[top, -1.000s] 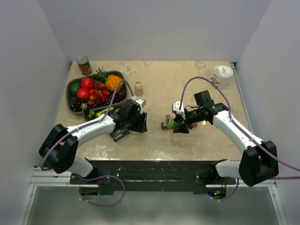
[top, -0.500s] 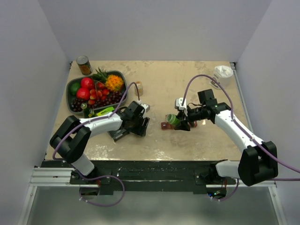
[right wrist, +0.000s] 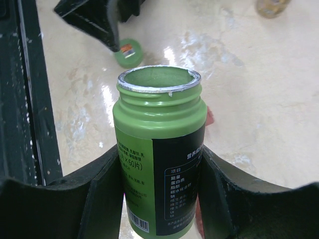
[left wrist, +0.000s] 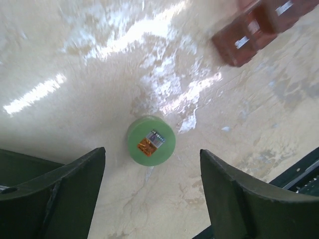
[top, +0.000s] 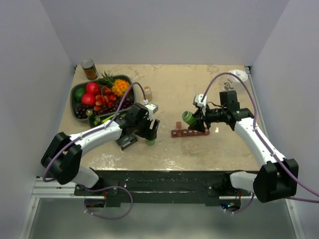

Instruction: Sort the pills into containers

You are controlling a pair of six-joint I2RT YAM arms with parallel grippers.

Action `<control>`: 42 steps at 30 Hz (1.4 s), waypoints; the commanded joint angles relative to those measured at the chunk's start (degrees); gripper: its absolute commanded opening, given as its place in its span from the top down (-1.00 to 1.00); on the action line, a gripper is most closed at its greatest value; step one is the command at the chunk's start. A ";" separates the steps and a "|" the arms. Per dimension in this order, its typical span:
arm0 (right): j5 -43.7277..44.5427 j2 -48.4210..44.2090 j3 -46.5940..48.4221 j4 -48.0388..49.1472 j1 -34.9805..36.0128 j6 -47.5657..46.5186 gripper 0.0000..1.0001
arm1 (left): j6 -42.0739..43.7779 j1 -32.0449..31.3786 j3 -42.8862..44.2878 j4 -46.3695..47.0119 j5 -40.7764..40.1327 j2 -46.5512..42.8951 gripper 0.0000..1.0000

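The dark red-brown compartment strip lies on the table at centre; one end shows in the left wrist view. My right gripper is shut on an uncapped green pill bottle, held tilted just above the strip's left half. In the right wrist view the bottle fills the frame with its mouth open, and the gripper clamps its sides. My left gripper is open above a green cap that lies on the table. The cap sits below the open fingers. No loose pills show.
A dark oval fruit tray stands at the back left with a can behind it. A small amber bottle stands near the tray. A white object sits at the back right. A black object lies under my left arm.
My right gripper has carried the green bottle right and back, uncovering the strip. My left gripper has shifted slightly, and the green cap now lies in view on the table below it.
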 commanded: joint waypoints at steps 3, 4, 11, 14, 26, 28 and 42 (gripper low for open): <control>-0.73 -3.00 13.13 3.72 -2.41 10.71 1.00 | 4.18 0.51 -0.17 7.81 -2.09 -11.50 -0.62; -0.55 -2.82 16.63 3.98 -3.20 12.03 1.00 | 4.27 0.51 -0.44 8.69 -2.35 -12.82 -0.62; -2.04 -1.24 27.65 17.03 -8.12 30.74 1.00 | 5.68 0.51 -2.81 14.76 -4.38 -24.16 -0.75; 0.74 -0.37 31.07 28.37 -12.94 44.44 1.00 | 6.12 0.51 -4.39 15.55 -5.26 -27.93 -0.76; -9.41 0.27 31.97 71.26 -8.06 88.85 1.00 | 6.29 0.51 -9.49 15.73 -5.17 -36.12 -0.79; -13.73 -1.50 28.19 96.53 -6.89 106.20 1.00 | 6.12 0.51 -9.67 16.16 -6.40 -35.95 -0.79; -15.83 -8.26 24.93 80.62 -7.41 90.99 1.00 | 7.61 0.51 -10.72 17.57 -4.73 -35.33 -0.79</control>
